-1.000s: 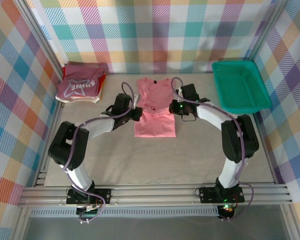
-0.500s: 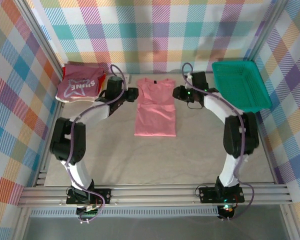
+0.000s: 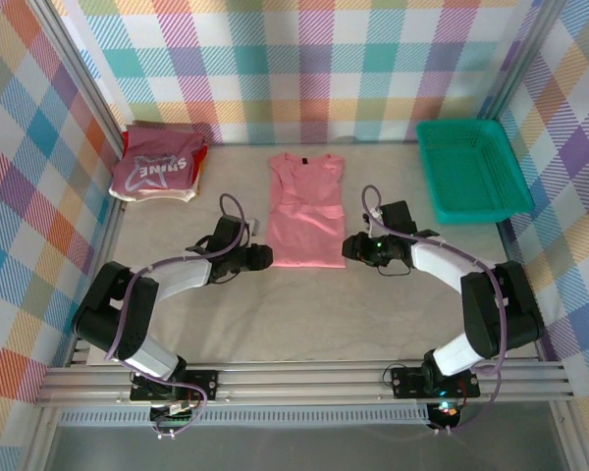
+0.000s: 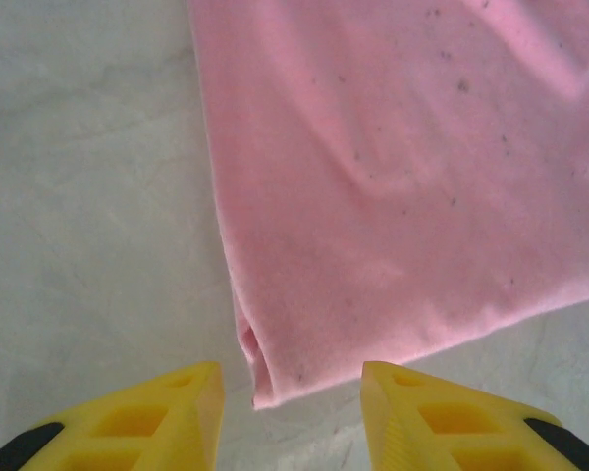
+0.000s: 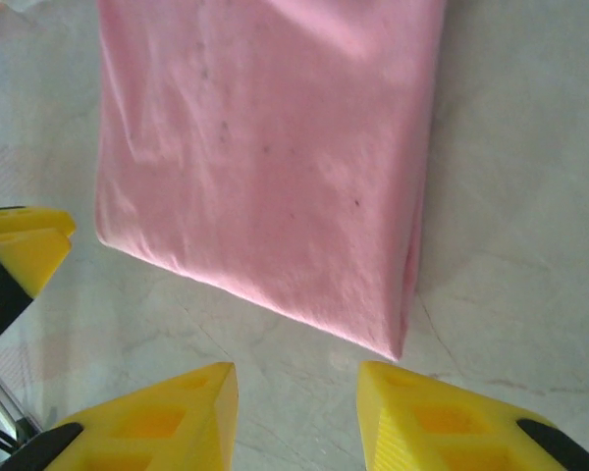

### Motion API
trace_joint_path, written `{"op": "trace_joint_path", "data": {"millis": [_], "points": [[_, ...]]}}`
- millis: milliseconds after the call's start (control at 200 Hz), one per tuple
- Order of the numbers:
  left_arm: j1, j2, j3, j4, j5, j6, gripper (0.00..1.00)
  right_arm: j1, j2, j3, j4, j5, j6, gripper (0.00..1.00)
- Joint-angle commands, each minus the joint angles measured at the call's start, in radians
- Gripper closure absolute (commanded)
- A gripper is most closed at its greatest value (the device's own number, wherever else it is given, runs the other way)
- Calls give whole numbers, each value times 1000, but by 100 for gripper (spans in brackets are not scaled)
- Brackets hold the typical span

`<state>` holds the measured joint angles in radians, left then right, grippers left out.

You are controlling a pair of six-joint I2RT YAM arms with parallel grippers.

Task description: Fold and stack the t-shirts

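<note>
While left hand (image 3: 259,257), right hand (image 3: 351,247) flank it, salmon-pink t-shirt (image 3: 304,211) seemingly untouched.

The left arm (image 3: 182,273) and the right arm (image 3: 437,257) are being covered by white shells with black joints, and a thin lilac cable is being carried along each of them. Each arm is being fixed on a black base plate (image 3: 174,383). The left gripper (image 4: 290,378) and the right gripper (image 5: 296,378) are being fitted with yellow wedge-shaped fingers (image 4: 147,417) with hollow cut-outs and black ends.
</note>
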<state>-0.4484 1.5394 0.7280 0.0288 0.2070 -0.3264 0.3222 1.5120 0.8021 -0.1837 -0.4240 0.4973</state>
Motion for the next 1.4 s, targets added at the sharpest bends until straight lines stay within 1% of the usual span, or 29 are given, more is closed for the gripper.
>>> {"op": "trace_joint_path", "data": {"millis": [0, 100, 405, 485, 520, 600, 745, 770, 840, 925, 985, 1040, 1135, 1300, 1395], "points": [[0, -25, -2, 13, 49, -25, 58, 6, -11, -14, 45, -23, 30, 63], [-13, 5, 9, 20, 61, -32, 58, 8, -6, -8, 47, -16, 26, 62], [-30, 41, 40, -45, 9, -26, 58, 6, -28, -7, 63, -12, 18, 61], [-37, 51, 33, -29, 10, -25, 58, 8, -31, -12, 66, -10, 17, 61], [-39, 58, 33, -20, 14, -27, 60, 6, -29, -11, 64, -10, 16, 61], [-46, 71, 36, -3, 19, -34, 68, 7, -24, -15, 73, -13, 19, 61], [-61, 94, 43, 17, 14, -33, 69, 6, -15, -18, 92, -21, 26, 61], [-62, 98, 45, 20, 15, -33, 70, 7, -15, -20, 94, -21, 26, 61], [-64, 105, 44, 30, 11, -34, 77, 9, -12, -21, 89, -25, 27, 61], [-64, 103, 44, 25, -1, -34, 78, 9, -22, -26, 57, -3, 30, 61], [-64, 92, 42, 14, -17, -31, 87, 8, -38, -41, 41, 21, 40, 60], [-64, 79, 31, 13, -34, -30, 90, 9, -45, -51, 24, 36, 51, 60], [-64, 56, 28, -19, -68, -21, 100, 10, -44, -66, 22, 30, 69, 60], [-64, 3, 16, -39, -112, -19, 100, 15, -25, -70, 26, 37, 74, 59], [-64, -13, 22, -58, -117, -22, 100, 22, -17, -67, 29, 37, 84, 59]]}}
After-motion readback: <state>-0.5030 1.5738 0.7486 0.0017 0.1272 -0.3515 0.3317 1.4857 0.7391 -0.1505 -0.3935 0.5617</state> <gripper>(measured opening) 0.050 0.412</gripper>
